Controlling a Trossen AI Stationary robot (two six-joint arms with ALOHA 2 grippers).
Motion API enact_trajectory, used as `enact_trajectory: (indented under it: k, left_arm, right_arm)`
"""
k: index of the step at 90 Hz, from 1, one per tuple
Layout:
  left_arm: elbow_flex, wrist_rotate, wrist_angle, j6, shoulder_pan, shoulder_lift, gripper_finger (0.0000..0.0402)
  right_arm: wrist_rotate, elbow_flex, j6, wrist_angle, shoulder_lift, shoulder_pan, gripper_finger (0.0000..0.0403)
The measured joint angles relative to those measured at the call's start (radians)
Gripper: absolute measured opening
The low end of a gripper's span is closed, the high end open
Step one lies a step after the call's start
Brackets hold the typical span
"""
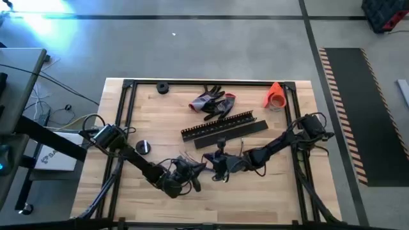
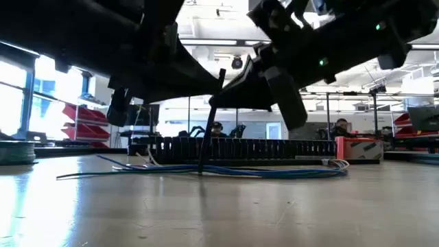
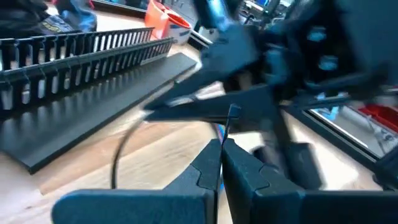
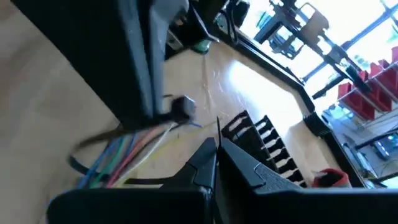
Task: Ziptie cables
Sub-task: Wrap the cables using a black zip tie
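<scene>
The cables (image 2: 274,171) are a loose bundle of thin wires lying flat on the wooden table, and show coloured in the right wrist view (image 4: 121,155). A thin black ziptie (image 2: 209,130) stands steeply over them, its lower end down at the bundle. In the right wrist view a dark band runs around the wires to a small head (image 4: 183,106). My left gripper (image 1: 190,168) and my right gripper (image 1: 215,165) meet tip to tip above the bundle near the table's front middle. Both are shut on thin black strip. My left gripper pinches a thin black ziptie strip (image 3: 229,121) between its two fingertips (image 3: 239,155). A short length of strip sticks out past the tips. A slack black loop (image 3: 118,155) curves over the table nearby. My right gripper is shut with a thin black strip (image 4: 217,127) sticking out from between its fingertips (image 4: 233,152). Which end of the ziptie this is I cannot tell.
One long black slotted strip and one plain flat black strip lie just behind the grippers. Grey-and-red gloves (image 1: 214,102) and an orange cone (image 1: 275,94) sit near the far edge. Black round pieces lie at the far left (image 1: 163,87) and mid left (image 1: 144,147). A black frame (image 1: 124,115) borders the table.
</scene>
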Motion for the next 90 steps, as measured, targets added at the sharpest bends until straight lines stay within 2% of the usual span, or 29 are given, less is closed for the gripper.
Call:
enact_trajectory:
  k: [23,38,55,70,79,90]
  left_arm:
    - [0.0,-0.079,-0.002,-0.103,-0.021,0.0,0.0]
    - [0.0,-0.083,-0.002,-0.178,-0.021,0.0,0.0]
    - [0.0,-0.086,-0.007,-0.269,-0.018,0.0,0.0]
    - [0.0,-0.077,-0.133,-0.496,-0.016,0.0,0.0]
    - [0.0,-0.037,-0.235,-0.634,-0.013,0.0,0.0]
    - [0.0,-0.031,-0.254,-0.658,-0.011,0.0,0.0]
  right_arm:
    - [0.112,0.0,0.101,0.02,0.0,-0.001,0.0]
    - [0.109,0.016,0.121,0.023,0.033,-0.006,0.0]
    - [0.11,0.085,0.073,0.009,0.114,-0.003,0.0]
    - [0.109,0.1,0.1,-0.002,0.131,-0.003,0.0]
    - [0.11,0.101,0.096,0.007,0.131,-0.003,0.0]
    - [0.109,0.101,0.096,0.008,0.131,-0.003,0.0]
